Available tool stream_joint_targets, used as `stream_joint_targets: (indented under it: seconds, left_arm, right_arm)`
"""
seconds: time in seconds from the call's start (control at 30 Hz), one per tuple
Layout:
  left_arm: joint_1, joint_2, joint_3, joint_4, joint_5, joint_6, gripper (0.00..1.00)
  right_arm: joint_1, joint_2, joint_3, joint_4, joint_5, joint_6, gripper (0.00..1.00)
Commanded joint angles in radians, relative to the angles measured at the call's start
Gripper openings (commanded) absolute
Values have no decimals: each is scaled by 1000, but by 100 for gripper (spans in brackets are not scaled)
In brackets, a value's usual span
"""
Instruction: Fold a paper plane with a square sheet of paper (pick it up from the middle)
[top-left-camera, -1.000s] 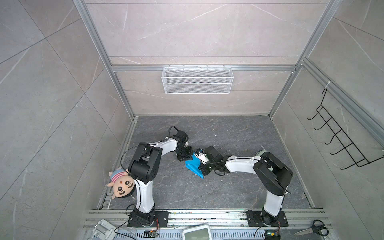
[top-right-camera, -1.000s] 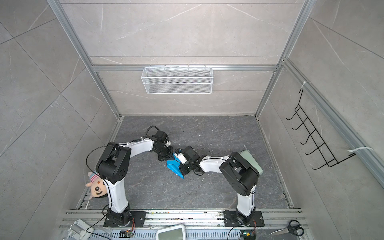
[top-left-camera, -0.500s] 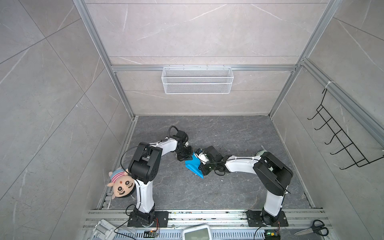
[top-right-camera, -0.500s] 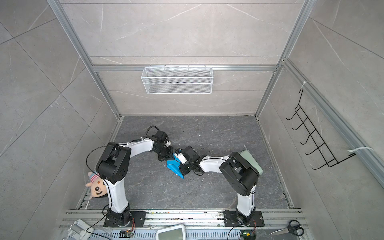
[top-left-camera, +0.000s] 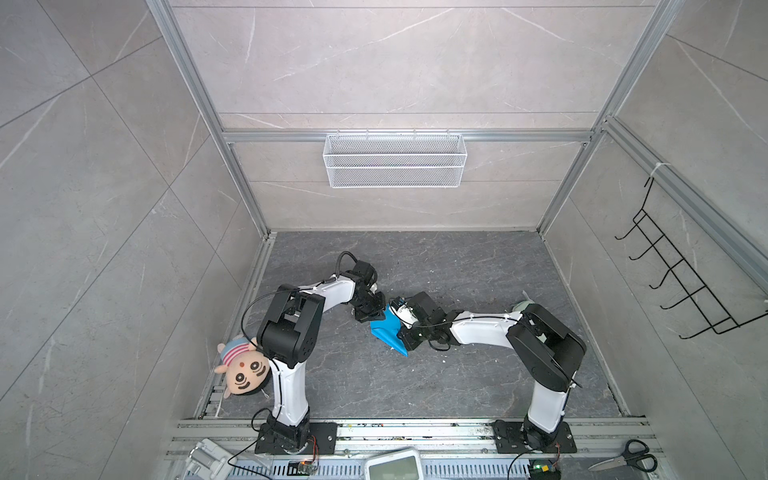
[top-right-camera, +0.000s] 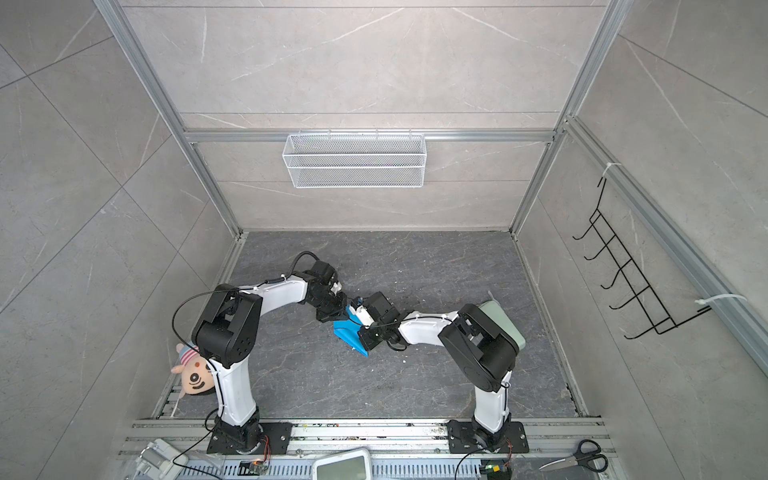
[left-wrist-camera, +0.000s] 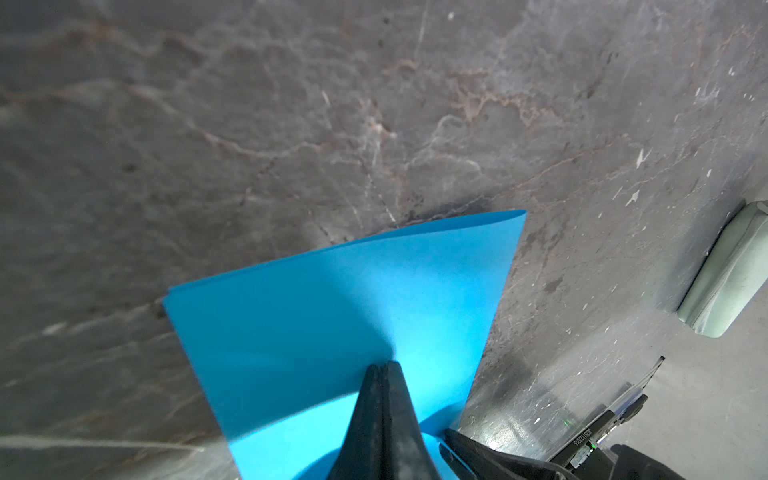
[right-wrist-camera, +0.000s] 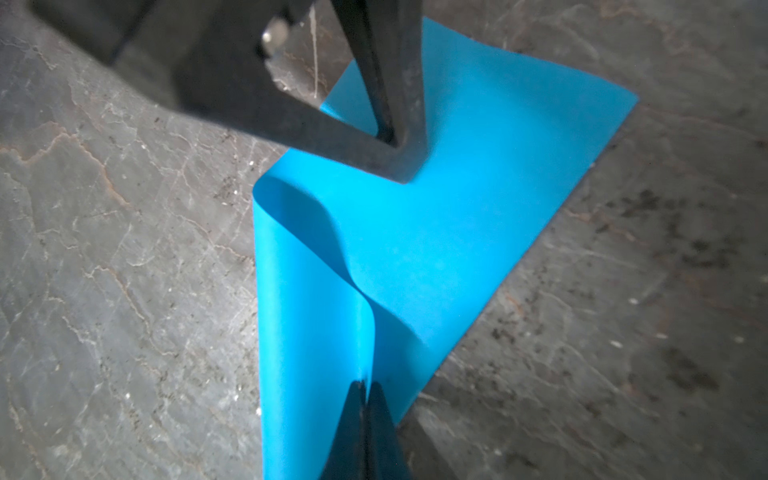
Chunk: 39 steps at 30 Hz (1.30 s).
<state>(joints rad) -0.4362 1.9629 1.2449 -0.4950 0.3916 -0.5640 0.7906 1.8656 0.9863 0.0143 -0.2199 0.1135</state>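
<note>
Grey veined stone forms the bench (top-left-camera: 478, 374), walled in pale tile. The white wire basket (top-left-camera: 395, 160) on the back wall is the mark for placing everything else. Farthest from that basket, scissors (top-left-camera: 623, 458) lie by the front rail, well apart from the work.

Closer to the basket, about midway across the bench, the square sheet of paper (top-left-camera: 384, 332) sits low and partly folded between the two grippers. The right gripper (right-wrist-camera: 365, 384) is clenched on a raised pleat of the sheet, and the paper sweeps up into its jaws in a soft curve. The left gripper (left-wrist-camera: 383, 368) is on the basket side of the sheet. Its jaws are pressed together with the tips on the blue surface. Whether a layer is caught between them I cannot tell.

In both top views the sheet reads as a narrow wedge. Its long axis runs at a slant, and its sharp end points away from the wire basket.

As I judge the risks, the curve looks uncreased, so it may spring flat if the right jaws slip. Drawing the two close-set grippers apart could tear the thin paper. Uneven pressure would set the crease askew.
</note>
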Motion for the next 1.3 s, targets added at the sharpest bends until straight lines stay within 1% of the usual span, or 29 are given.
stream_joint_targets:
  seconds: [0.0, 0.1, 0.23, 0.43, 0.6, 0.83, 1.17, 1.27]
  left_arm:
    - [-6, 33, -9, -54, -79, 5, 0]
    - [-6, 32, -9, -54, -79, 6, 0]
    - [-7, 33, -6, -51, -70, 7, 0]
    - [-7, 31, -9, -51, -67, 9, 0]
    - [-6, 28, -10, -48, -65, 9, 0]
    - [-7, 28, -9, -49, -65, 9, 0]
    - [-7, 24, -6, -48, -64, 3, 0]
    - [-3, 0, -9, -42, -56, -16, 2]
  right_arm:
    - [-6, -30, -11, -17, 27, 14, 0]
    - [-5, -38, -22, -5, 28, 13, 0]
    - [-6, -17, -6, -16, -9, 12, 0]
    - [-6, -5, -2, -15, -34, 12, 0]
    - [-6, 3, 5, -22, -31, 13, 0]
    - [-5, 7, 12, -46, 5, 11, 0]
    - [-5, 23, 18, -48, -7, 10, 0]
    - [-6, 26, 17, -52, -7, 11, 0]
